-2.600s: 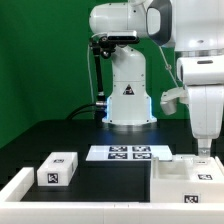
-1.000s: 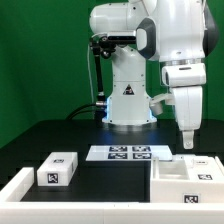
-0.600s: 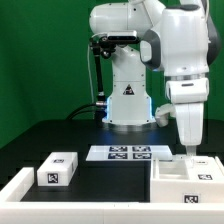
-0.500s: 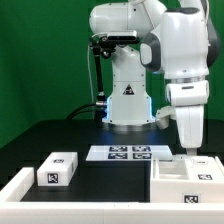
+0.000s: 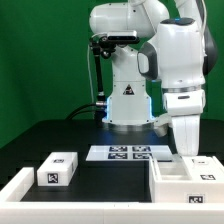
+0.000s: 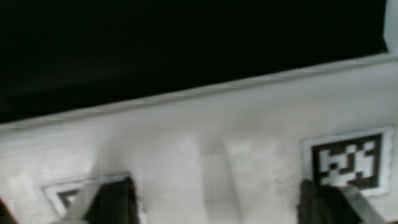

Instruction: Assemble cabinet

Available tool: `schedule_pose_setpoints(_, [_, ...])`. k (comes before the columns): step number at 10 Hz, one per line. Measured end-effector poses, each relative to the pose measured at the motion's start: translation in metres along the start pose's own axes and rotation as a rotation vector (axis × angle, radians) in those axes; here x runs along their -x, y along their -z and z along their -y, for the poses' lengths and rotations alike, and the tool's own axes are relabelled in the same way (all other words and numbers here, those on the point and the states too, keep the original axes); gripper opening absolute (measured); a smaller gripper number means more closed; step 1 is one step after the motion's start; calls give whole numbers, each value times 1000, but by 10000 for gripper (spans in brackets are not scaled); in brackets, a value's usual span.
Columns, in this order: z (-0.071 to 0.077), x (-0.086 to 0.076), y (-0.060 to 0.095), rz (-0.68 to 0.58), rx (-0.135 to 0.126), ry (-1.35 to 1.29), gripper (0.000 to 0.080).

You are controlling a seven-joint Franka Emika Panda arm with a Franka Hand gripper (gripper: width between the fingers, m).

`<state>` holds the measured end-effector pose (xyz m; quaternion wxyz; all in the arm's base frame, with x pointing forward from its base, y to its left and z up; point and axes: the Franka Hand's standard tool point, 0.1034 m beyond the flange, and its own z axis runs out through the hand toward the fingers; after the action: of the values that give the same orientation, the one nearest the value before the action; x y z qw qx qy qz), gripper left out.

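Note:
The cabinet (image 5: 176, 184), a large white box-like body with square tags, stands at the exterior view's right front. My gripper (image 5: 188, 152) hangs straight down behind its back wall, fingertips below the rim. In the wrist view the cabinet's white surface (image 6: 214, 130) fills the lower part of the picture, with a tag on each side. My gripper (image 6: 217, 205) is open there. Its two dark fingers (image 6: 107, 200) stand wide apart with a white ridge of the cabinet between them. I cannot tell whether they touch it.
A small white tagged block (image 5: 57, 170) lies at the front left. A long white panel (image 5: 14, 186) lies at the left front corner. The marker board (image 5: 122, 153) lies flat in front of the robot base (image 5: 127, 100). A green backdrop stands behind.
The arm has swung a little toward the exterior view's left, turned its wrist and lowered, bringing the gripper down to the cabinet's back wall. The cabinet has shifted a little; the other loose parts have not moved.

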<state>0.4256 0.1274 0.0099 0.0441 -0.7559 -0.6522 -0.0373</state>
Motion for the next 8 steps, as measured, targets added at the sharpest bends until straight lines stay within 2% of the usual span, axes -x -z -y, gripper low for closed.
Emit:
schedule_pose_setpoints(1, [0, 0, 0, 0, 0, 0, 387])
schedule_pose_setpoints(2, [0, 0, 0, 0, 0, 0, 204])
schedule_pose_setpoints(3, [0, 0, 0, 0, 0, 0, 78])
schedule_pose_setpoints(8, [0, 0, 0, 0, 0, 0, 61])
